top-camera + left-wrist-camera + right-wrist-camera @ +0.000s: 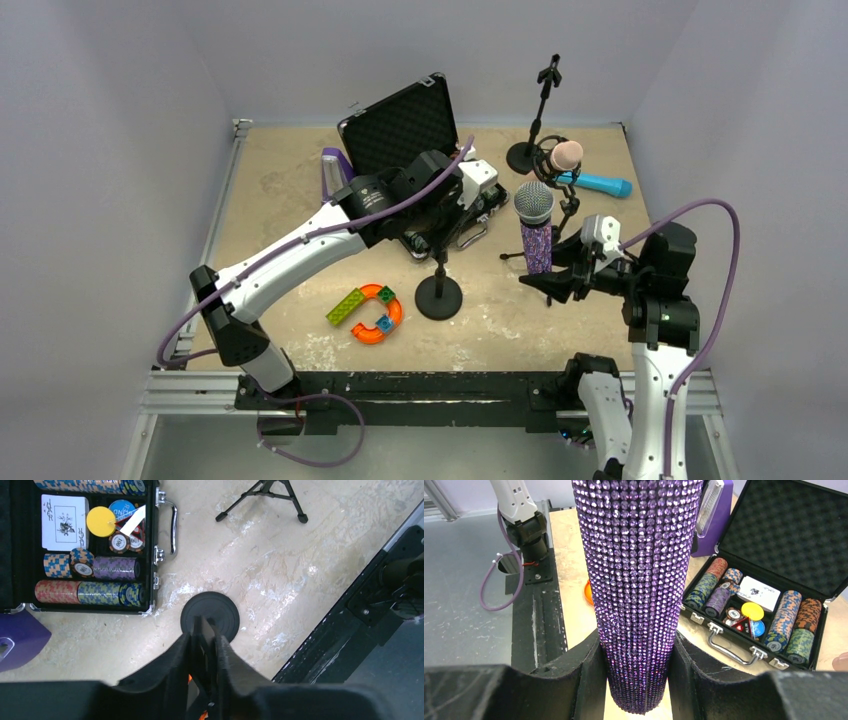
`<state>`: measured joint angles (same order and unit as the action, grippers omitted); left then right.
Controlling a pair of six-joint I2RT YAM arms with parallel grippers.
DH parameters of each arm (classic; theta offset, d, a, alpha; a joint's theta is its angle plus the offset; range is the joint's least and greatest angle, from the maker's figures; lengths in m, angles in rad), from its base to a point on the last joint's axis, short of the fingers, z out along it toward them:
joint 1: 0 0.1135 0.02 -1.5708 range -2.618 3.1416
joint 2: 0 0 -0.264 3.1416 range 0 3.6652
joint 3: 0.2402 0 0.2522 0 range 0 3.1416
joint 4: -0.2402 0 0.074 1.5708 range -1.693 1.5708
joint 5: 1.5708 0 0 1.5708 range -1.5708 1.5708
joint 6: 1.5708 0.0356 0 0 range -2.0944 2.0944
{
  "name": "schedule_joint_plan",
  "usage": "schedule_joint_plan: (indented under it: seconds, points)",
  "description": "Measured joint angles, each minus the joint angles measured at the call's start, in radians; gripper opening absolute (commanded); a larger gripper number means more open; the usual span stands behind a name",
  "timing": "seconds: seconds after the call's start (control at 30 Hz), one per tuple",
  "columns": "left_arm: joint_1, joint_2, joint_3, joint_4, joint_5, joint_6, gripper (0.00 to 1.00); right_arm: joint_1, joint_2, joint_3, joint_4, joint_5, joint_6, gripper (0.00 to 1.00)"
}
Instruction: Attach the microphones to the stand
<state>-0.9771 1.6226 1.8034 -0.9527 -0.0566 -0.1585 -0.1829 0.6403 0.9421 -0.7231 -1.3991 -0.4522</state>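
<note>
My right gripper (547, 272) (636, 675) is shut on the lower end of the glittery purple microphone (537, 243) (639, 580), which it holds upright with the silver mesh head (533, 202) on top. The round-based stand (438, 297) (210, 616) rises in front of the case. My left gripper (456, 228) (204, 640) looks down on it at a slant, fingers pressed on both sides of its black top clip. The pink microphone (566, 155) sits in a mount on a tripod stand. Beside it the blue microphone (602, 184) lies on the table.
An open case of poker chips (400, 125) (90, 545) (769, 605) stands at the back, with a purple box (332, 172) (15, 637) to its left. An orange ring toy (375, 312) lies front left. Another round-based stand (524, 155) is at the back. Tripod legs (265, 495) spread near the case.
</note>
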Motion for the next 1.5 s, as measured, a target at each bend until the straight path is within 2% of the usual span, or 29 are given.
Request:
schedule_joint_plan:
  seconds: [0.07,0.13,0.33,0.53,0.63,0.7,0.77,0.93,1.1,1.27,1.5]
  points:
    - [0.0,0.01,0.011,-0.008,0.003,0.023,0.06,-0.002,0.0,0.0,0.002,-0.008,0.0,0.0]
    - [0.0,0.011,0.018,-0.024,0.014,0.042,0.0,-0.003,0.0,0.0,0.003,-0.009,0.0,0.0]
    - [0.006,0.005,0.025,-0.067,0.094,0.157,0.0,-0.008,-0.002,0.0,0.002,-0.011,0.0,0.0]
    - [0.051,-0.044,-0.013,-0.117,0.279,0.327,0.0,-0.008,-0.009,-0.002,0.002,-0.013,-0.001,0.0]
    - [0.055,-0.067,-0.036,-0.13,0.325,0.383,0.03,-0.008,-0.009,-0.002,0.002,-0.016,-0.001,0.0]
    - [0.054,-0.077,-0.048,-0.132,0.344,0.404,0.09,-0.008,-0.009,-0.002,0.002,-0.019,-0.002,0.0]
    - [0.053,-0.086,-0.059,-0.126,0.354,0.413,0.27,-0.008,-0.009,-0.002,0.002,-0.025,-0.002,0.0]
    - [0.054,-0.117,-0.095,-0.092,0.34,0.387,0.6,-0.009,-0.009,-0.002,0.002,-0.034,-0.005,0.0]
    - [0.054,-0.195,-0.138,-0.026,0.299,0.335,0.86,-0.009,-0.009,-0.002,-0.003,-0.034,-0.017,0.0]
    - [0.054,-0.326,-0.213,0.062,0.259,0.298,0.97,-0.009,-0.008,-0.002,-0.023,-0.034,-0.045,0.0]
    - [0.054,-0.529,-0.335,0.198,0.234,0.259,0.99,-0.009,-0.004,-0.002,-0.072,-0.033,-0.113,0.0]
